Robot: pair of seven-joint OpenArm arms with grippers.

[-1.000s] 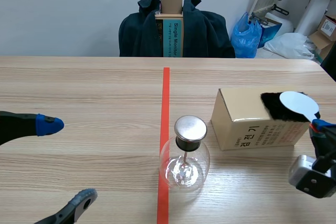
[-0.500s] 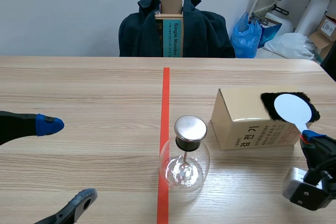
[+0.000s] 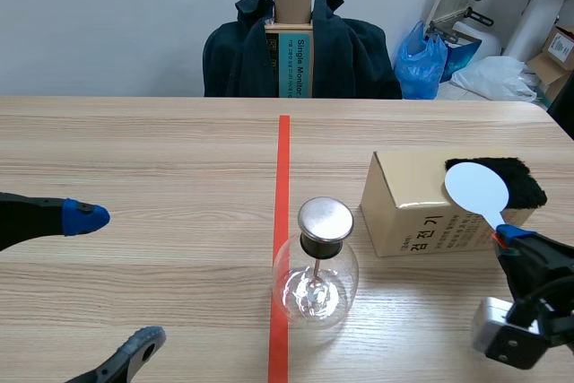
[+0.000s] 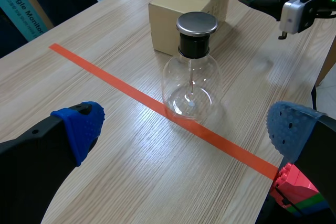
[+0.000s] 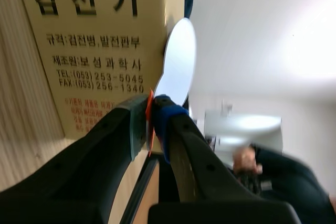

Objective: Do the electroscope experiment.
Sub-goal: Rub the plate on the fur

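Scene view: the electroscope (image 3: 315,280), a clear glass flask with a metal cap (image 3: 325,218), stands upright on the table (image 3: 161,159), touching the right edge of the orange-red tape line; a cardboard box (image 3: 413,208) sits just behind and to its right, with a black fur pad (image 3: 518,178) lying on the box's far right corner. My right gripper (image 3: 508,236) is low at the right edge, beside the box, and holds a white disc (image 3: 475,187) by its stem so that the disc stands in front of the fur pad; whether disc and fur touch cannot be told from here. My left gripper (image 3: 115,280) rests well apart from the flask with its fingers spread wide and holding nothing.

Left wrist view: the flask stands ahead of my spread left fingers (image 4: 80,125), between them in line; a thin rod hangs inside the glass below the cap; the disc is raised beyond the box.

Right wrist view: my right fingers are pinched on the disc's orange handle (image 5: 150,113); the disc rises at a slant just past the fingertips, beside the printed face of the box.

Step in hand, by my judgement: the disc is at the fur, so charging is at hand or done, and transfer to the cap is not yet made. Next move calls for carrying the disc across to the cap and lowering it gently onto or just over the metal, keeping the pinch firm and the fingers off the glass.
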